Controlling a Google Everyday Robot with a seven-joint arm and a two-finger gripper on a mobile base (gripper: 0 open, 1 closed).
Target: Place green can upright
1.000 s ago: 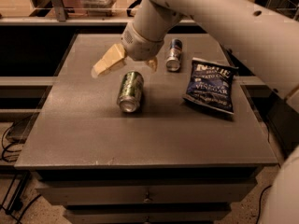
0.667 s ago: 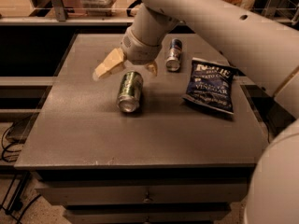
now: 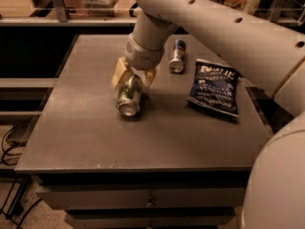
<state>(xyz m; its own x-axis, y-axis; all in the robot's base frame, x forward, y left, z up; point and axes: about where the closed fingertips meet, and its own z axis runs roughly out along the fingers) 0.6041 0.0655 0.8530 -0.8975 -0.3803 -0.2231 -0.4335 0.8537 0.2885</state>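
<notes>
Right now, two cans and one chip bag [image 3: 213, 86] are lying on the grey table [image 3: 86, 142]. The dark blue bag is showing the white word "VINEGAR". Left of the bag, the green can [image 3: 128, 97] is lying on its side, shiny, its silver end facing the camera. The gripper [image 3: 135, 76] is reaching down left of the bag, its tan fingers [image 3: 119, 73] spread around the can's far end. The slim blue can [image 3: 177, 56] is lying behind the bag's left corner.
</notes>
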